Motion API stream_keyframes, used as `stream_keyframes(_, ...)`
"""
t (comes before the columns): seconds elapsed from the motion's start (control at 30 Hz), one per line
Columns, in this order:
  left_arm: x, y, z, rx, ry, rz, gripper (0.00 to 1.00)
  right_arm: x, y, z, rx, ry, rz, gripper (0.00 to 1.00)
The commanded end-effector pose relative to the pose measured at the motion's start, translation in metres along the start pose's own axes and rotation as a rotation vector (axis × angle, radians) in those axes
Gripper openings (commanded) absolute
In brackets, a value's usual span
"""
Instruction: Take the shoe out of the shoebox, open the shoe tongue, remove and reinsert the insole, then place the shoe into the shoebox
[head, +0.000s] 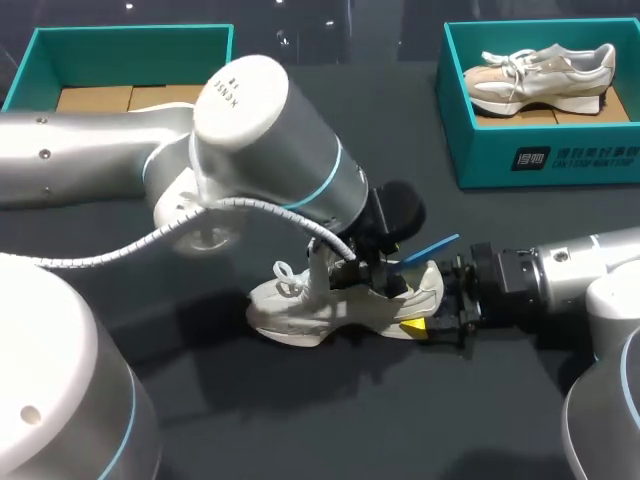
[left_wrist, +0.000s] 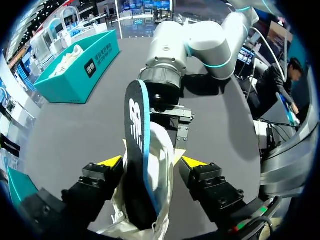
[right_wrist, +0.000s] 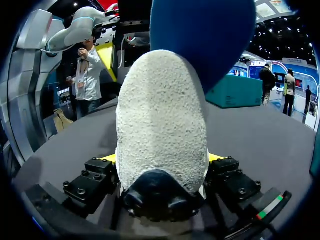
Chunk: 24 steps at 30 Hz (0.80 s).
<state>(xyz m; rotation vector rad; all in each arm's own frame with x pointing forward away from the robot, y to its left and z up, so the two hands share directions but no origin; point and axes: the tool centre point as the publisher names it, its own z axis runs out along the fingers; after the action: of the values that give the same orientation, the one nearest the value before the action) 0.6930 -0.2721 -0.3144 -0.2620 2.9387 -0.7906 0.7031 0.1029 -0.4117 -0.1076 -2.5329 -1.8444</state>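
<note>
The left gripper (left_wrist: 151, 162) sits right at the shoe's mouth with the insole (left_wrist: 136, 125) running up through it. Whether it actually grips the insole or only straddles it, I cannot tell. The insole is a thin, stiff-looking tongue of foam, black on its top face with a blue edge and underside. Its lower end is inside the shoe (head: 320, 305) and its long axis slants up and out over the heel. The right gripper (right_wrist: 161, 159) is clamped on that heel, one yellow tip on each side. It holds the shoe upright on its sole on the dark table (head: 300, 420). The shoe's long axis runs from the heel at the right gripper to the toe on the left arm's side. The heel is rounded, off-white and pebbly like suede, with a dark rubber tab at its base; laces lie loose near the toe. By my reading the insole step is half done, and the left arm is the one placed to slide it along the shoe's length while the right braces. Well beyond the shoe, the left box (head: 130, 36) shows only cardboard, and the right box (head: 545, 165) holds a second shoe (head: 540, 75).
</note>
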Motion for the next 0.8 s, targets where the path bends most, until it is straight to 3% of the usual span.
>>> stream_keyframes(0.03,-0.001,0.003,0.005,0.040,-0.058,-0.015,0.67,0.001,-0.001,0.002,0.003,-0.002,0.001,0.00)
stream_keyframes(0.2,-0.011,0.001,0.011,0.076,-0.099,-0.043,0.62,0.001,-0.001,0.002,0.003,-0.002,0.001,0.00)
stream_keyframes(0.53,-0.010,-0.001,0.021,0.154,-0.169,-0.053,0.66,0.001,-0.001,0.002,0.003,-0.002,0.001,0.00)
stream_keyframes(0.8,-0.013,-0.003,0.032,0.174,-0.184,-0.056,0.49,0.001,-0.001,0.002,0.003,-0.002,0.001,0.00)
